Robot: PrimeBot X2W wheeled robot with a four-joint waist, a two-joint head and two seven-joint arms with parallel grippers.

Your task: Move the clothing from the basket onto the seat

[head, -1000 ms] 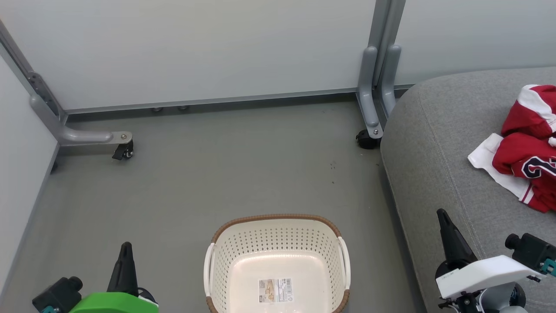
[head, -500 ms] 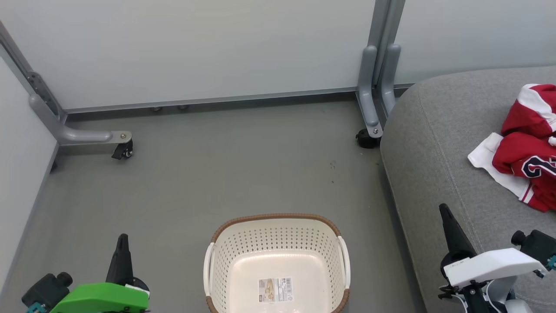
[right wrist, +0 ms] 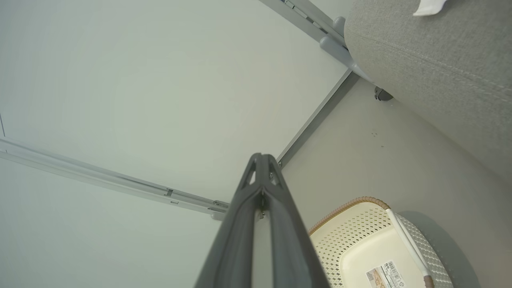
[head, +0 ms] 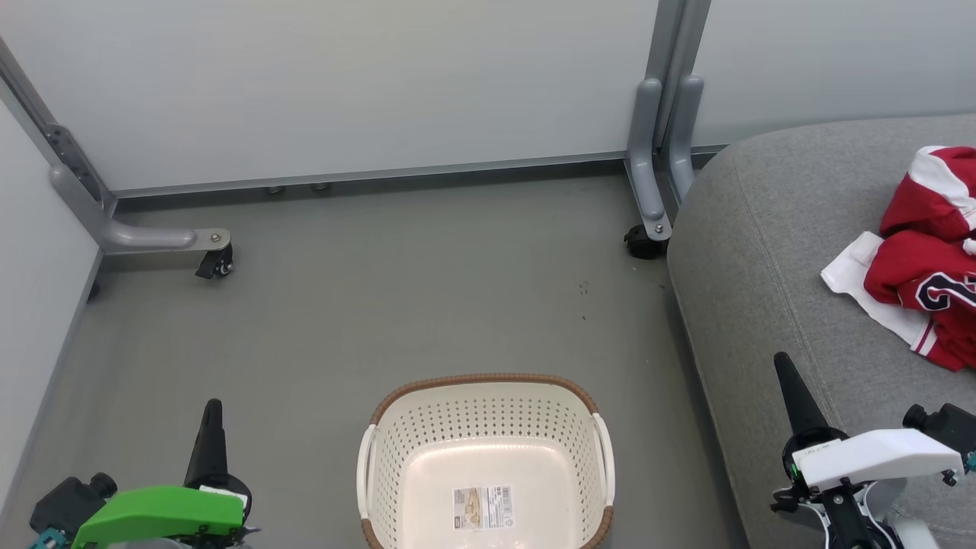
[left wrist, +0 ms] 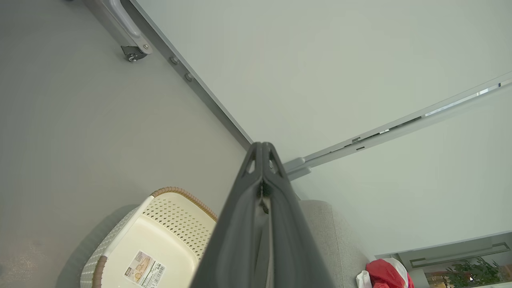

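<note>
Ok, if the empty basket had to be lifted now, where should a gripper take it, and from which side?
Probably its right handle: the basket stands upright on the floor, and that handle is a slim white bar along the side rim. The right gripper, shut now, is nearest, so it should open and come down from above, straddling the bar.
</note>
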